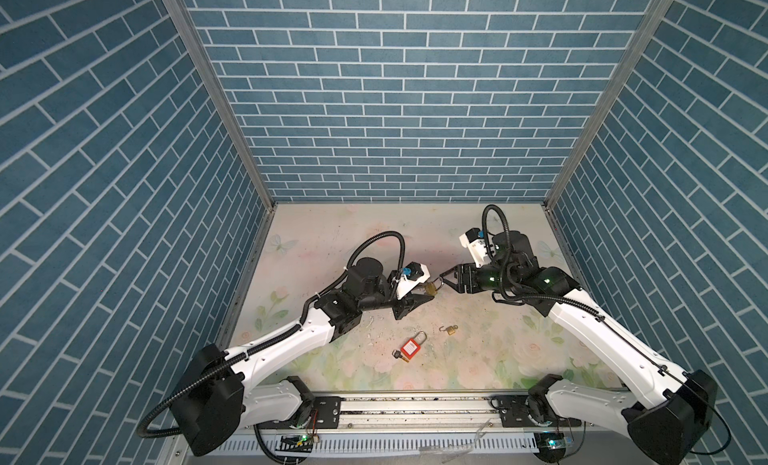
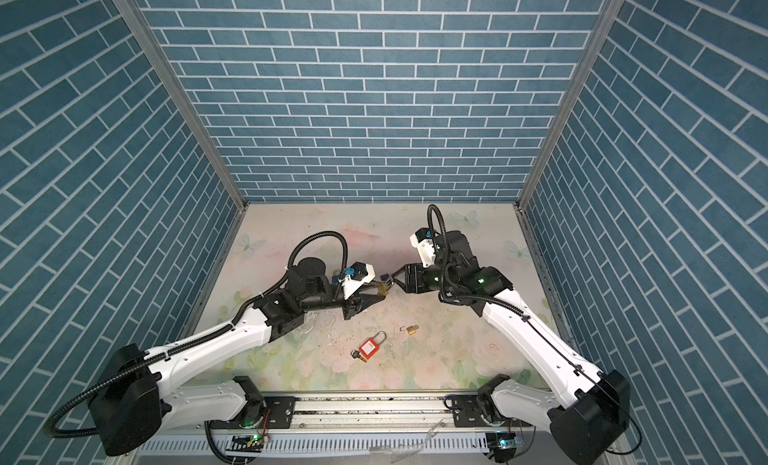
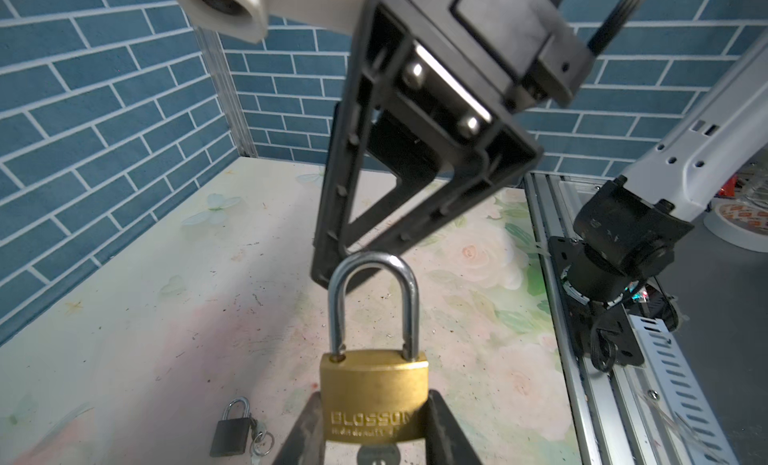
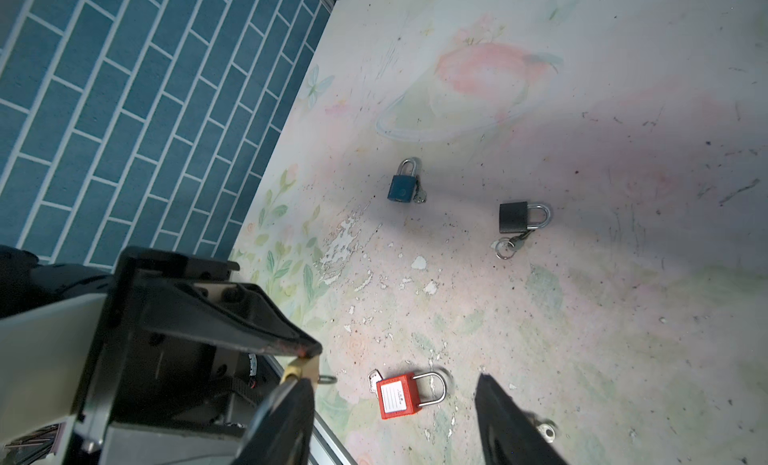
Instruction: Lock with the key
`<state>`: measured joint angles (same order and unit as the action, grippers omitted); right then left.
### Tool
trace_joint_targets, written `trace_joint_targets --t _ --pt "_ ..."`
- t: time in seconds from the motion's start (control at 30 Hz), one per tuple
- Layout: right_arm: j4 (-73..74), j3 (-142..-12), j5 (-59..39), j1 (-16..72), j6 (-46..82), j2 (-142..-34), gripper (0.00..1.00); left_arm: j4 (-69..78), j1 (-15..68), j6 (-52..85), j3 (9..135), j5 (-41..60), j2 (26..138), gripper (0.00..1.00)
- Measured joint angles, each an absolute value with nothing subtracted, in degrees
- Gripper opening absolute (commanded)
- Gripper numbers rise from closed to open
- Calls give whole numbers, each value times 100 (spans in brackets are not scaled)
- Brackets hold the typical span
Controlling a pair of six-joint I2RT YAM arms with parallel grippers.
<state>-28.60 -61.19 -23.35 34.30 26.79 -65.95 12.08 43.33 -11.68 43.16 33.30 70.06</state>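
You held the brass padlock (image 3: pixel 374 400) aloft.
Left jaws pinched its body; right jaws stood spread by its shackle (image 3: pixel 374 263).

Key (image 3: pixel 379 456) under brass padlock (image 3: pixel 374 396) cut off at the edge

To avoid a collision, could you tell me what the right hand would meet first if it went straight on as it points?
Probably the shackle of the brass padlock gripped by the left hand; the right hand is nearly at it.
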Motion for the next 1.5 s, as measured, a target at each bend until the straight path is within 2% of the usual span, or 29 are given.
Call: trace_joint_targets --t 0.27,0.5,0.83,1.1,1.5 --pt "-2926 -6125 -2233 3422 2729 -6479 63 1166 4331 -1441 4246 3179 6816 0" --pt "-2965 -6134 -2683 3417 2939 -6298 54 1092 4331 -1984 4230 2919 6740 0" --pt "-2982 -6045 -3284 3459 3251 -6208 47 827 4342 -2663 4219 2593 6737 0" --pt "-2897 -6034 -3323 3667 3323 -6479 43 711 4355 -2810 4219 2486 6737 0" --pt "-2770 -6040 -3221 3852 3323 -6823 31 705 4456 -2902 4219 2370 6737 0"
